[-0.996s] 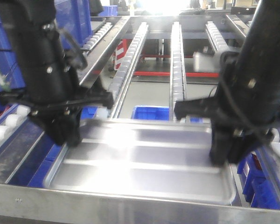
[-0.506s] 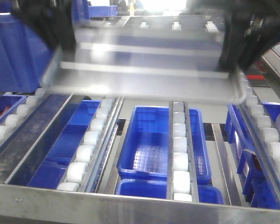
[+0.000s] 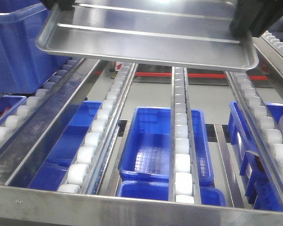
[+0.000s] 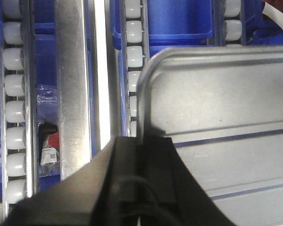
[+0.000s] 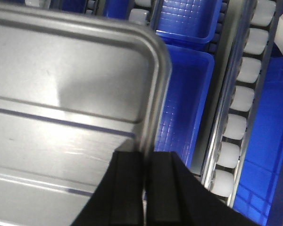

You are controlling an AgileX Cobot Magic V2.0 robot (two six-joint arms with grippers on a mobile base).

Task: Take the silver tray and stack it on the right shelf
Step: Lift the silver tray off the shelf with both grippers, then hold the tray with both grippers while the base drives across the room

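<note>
**Silver tray lifted clear of the rollers**

I held the silver tray (image 3: 146, 37) high over the flow rack (image 3: 181, 141), roughly level and touching none of its white rollers. A second earlier it had lain flat on those rails just behind the front bar (image 3: 132, 207). Half a second earlier it was already off them, blurred in the rise.

My left pincer (image 4: 140, 143) was clamped on the rolled rim of the tray's left short edge, near a rounded corner, with a finger on either side of the rim. My right pincer (image 5: 145, 157) gripped the opposite short edge the same way.

With the tray gone from the rails, the blue bins (image 3: 162, 141) underneath showed where it had rested. A large blue crate (image 3: 14, 47) stood at the left, near the tray's left corner. I could not tell how much room lay between them.

By my reading the grab was done, and the carry and the stacking were not yet begun. The spot on the right shelf could not be picked out from these views. Both holds were on thin rim only — so the two arms would have to travel together, or the tray could twist or slip out.
</note>
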